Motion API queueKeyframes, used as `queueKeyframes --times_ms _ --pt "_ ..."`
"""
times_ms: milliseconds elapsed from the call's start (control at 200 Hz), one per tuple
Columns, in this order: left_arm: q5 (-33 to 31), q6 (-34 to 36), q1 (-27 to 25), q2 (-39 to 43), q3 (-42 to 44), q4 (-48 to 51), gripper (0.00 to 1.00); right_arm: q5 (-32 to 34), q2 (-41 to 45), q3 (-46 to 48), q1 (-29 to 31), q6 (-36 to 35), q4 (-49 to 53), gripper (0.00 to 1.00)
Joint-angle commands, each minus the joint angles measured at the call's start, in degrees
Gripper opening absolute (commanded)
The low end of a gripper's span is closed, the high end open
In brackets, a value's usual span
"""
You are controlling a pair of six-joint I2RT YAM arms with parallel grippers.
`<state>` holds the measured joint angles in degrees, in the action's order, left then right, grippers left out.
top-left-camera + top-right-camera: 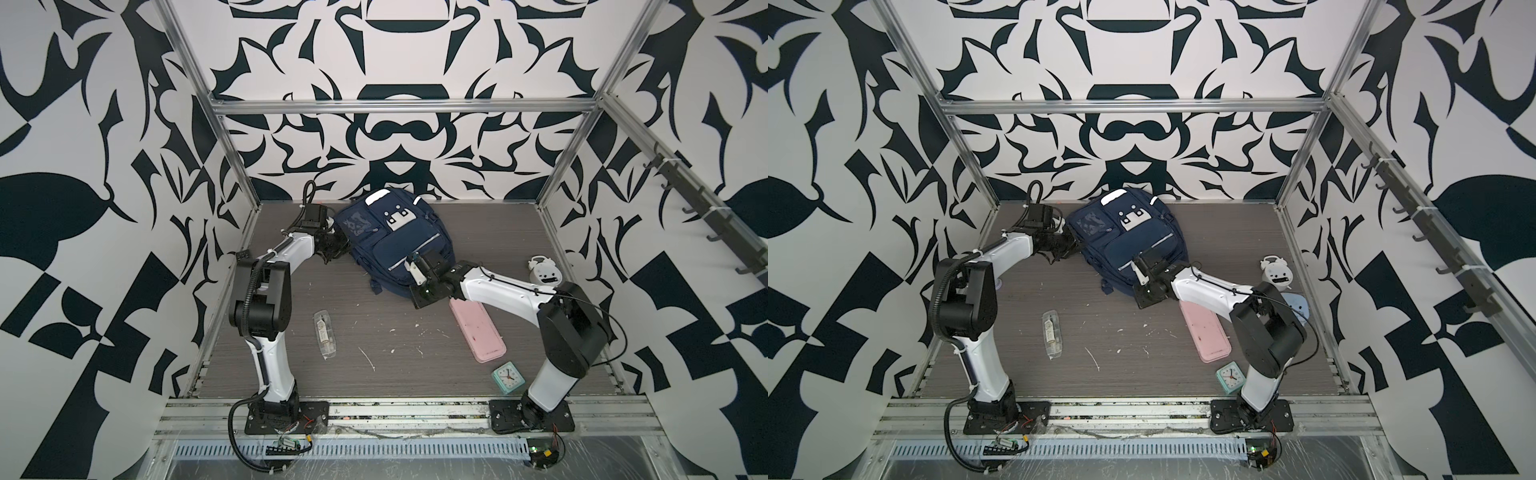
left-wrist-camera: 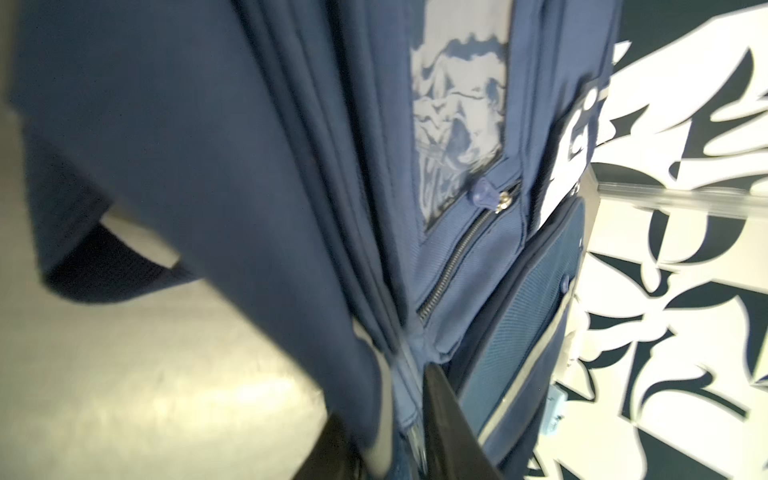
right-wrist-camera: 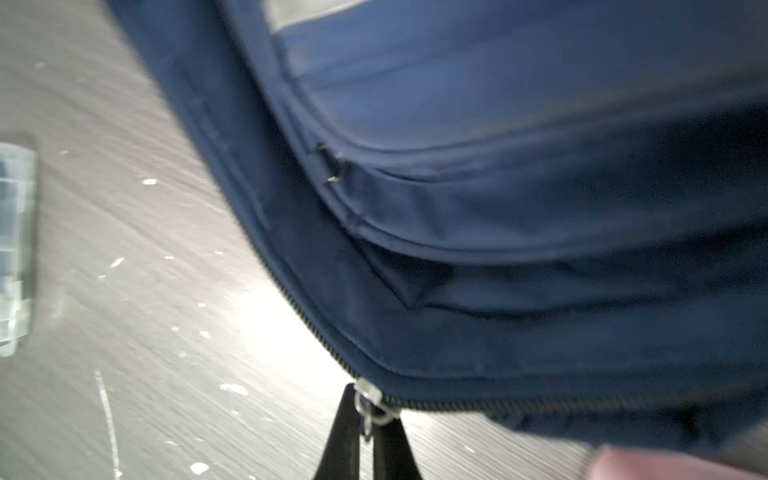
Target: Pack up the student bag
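right gripper [image 3: 370, 440]: pressed together on the metal zip pull [image 3: 368, 409] at the near edge of the student bag [image 1: 386, 249]; in the wrist view the zip teeth run off both ways from the slider
left gripper [image 2: 390, 415]: at the bag's left side; black fingers [image 2: 444, 419] stand apart with a fold of navy fabric between them; cannot tell whether they press it or clear it; view blurred
student bag: lies flat at back centre of the table [image 1: 395, 345]; top end near the back wall; front pockets up; white patch [image 1: 400, 219] with two dark dots faces up; left arm meets it from the side, right arm from the near end
pink case [image 1: 478, 332]: just in front of the bag; partly under the right arm
clear case [image 1: 325, 336]: front left of the bag; apart from it
mint clock [image 1: 508, 377]: front right; by the right arm's base
white gadget [image 1: 544, 272]: right of the bag; well apart
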<state>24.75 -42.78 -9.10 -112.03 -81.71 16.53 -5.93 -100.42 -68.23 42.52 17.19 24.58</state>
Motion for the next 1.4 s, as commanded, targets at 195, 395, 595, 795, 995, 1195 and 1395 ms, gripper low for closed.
queueKeyframes --times_ms 195,395,595,795,995,1195,1395 --pt "-1.4 3.53 -1.28 8.52 9.26 1.62 0.57 -5.85 -6.61 -13.07 5.18 2.96 -2.14 0.0" --pt "-3.04 4.29 -4.25 19.05 20.55 3.05 0.57 -8.73 -10.29 -18.02 6.12 3.03 -1.83 0.0" --pt "-4.84 2.72 -7.89 24.91 26.7 3.22 0.56 -9.33 -11.29 -18.71 6.56 3.35 -1.73 0.0" --pt "-3.4 2.49 -8.39 20.37 26.31 1.38 0.51 -9.82 -10.86 -18.17 6.82 3.73 -1.9 0.0" --pt "-3.06 2.18 -8.5 18.24 25.43 0.17 0.48 -9.69 -9.72 -17.12 6.94 4.09 -1.81 0.0" --pt "-1.55 1.39 -8.56 14.53 22.87 -1.4 0.37 -10.33 -9.27 -16.48 7.38 3.66 -1.73 0.0" --pt "-1.8 2.02 -8.41 13.39 19.72 -0.45 0.06 -10.15 -7.51 -13.67 7.37 2.55 -0.19 0.0"
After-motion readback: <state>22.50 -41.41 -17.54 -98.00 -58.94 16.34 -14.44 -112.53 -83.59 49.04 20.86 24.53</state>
